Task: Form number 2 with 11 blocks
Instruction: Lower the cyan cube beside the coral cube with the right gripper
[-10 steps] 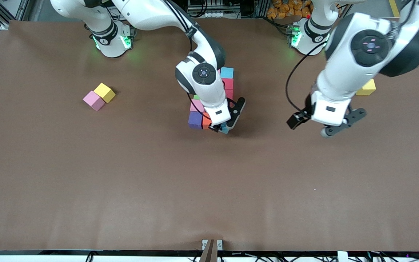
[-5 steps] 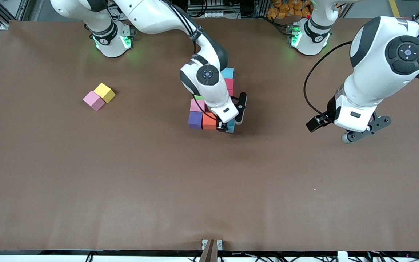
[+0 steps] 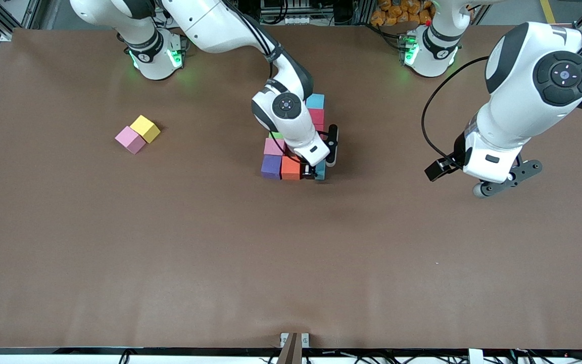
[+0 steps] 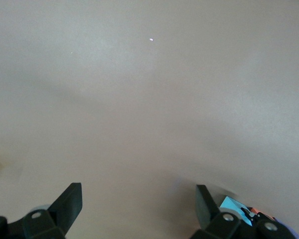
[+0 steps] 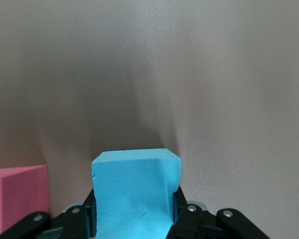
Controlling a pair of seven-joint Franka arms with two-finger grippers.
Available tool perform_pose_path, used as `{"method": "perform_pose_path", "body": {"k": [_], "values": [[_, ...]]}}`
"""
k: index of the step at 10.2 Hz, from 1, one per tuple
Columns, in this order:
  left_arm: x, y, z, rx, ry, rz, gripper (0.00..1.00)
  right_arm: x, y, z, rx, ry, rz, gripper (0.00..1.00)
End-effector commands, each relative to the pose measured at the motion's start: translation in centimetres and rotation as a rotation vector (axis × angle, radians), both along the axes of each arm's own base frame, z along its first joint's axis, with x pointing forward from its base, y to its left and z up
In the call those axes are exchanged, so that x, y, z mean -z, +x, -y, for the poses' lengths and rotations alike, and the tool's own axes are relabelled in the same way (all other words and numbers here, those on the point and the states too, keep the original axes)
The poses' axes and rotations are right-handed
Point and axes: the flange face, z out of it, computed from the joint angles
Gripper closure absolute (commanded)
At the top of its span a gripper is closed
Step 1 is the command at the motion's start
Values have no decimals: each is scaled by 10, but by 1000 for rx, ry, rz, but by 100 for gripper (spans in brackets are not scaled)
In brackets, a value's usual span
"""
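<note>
my right gripper (image 3: pixel 315 175) clamps the blue block (image 5: pixel 135 191), low beside the orange block (image 3: pixel 290 168) in the number 2 (image 3: pixel 296 139); i should seat it flush first. left gripper (image 4: pixel 137 209) waits, spread empty.

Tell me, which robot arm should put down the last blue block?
The right arm. Its end effector already grips the light blue block beside the orange block, in the number 2's row nearest the front camera. The left end effector hangs open over bare table.

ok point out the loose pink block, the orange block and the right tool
loose pink block (image 3: pixel 130 139), front view, top face
orange block (image 3: pixel 290 168), front view, top face
right tool (image 5: pixel 134 211), right wrist view, between its fingertips, on the held light blue block
</note>
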Motion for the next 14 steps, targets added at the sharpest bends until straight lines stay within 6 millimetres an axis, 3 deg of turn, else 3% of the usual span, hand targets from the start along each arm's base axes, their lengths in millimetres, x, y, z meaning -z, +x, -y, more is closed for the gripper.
{"method": "perform_pose_path", "body": {"k": [1,5,7,10,11,13,14], "values": [[-15,3,-2,21,12,17,0,-5,-5,9,-20,9,-12,90],[-17,5,-10,37,12,6,0,-4,-3,28,-51,-19,-7,90],[-19,6,-24,27,14,-3,0,-6,-4,29,-53,-20,-6,90],[-18,6,-24,50,16,-7,0,-5,-3,30,-53,-23,-3,90],[-18,6,-24,50,16,-7,0,-4,-4,29,-52,-21,-2,81],[-17,5,-24,50,16,-8,0,-3,-2,29,-36,-16,-1,0],[-17,5,-24,50,16,-8,0,-3,-2,29,-36,-14,2,0]]}}
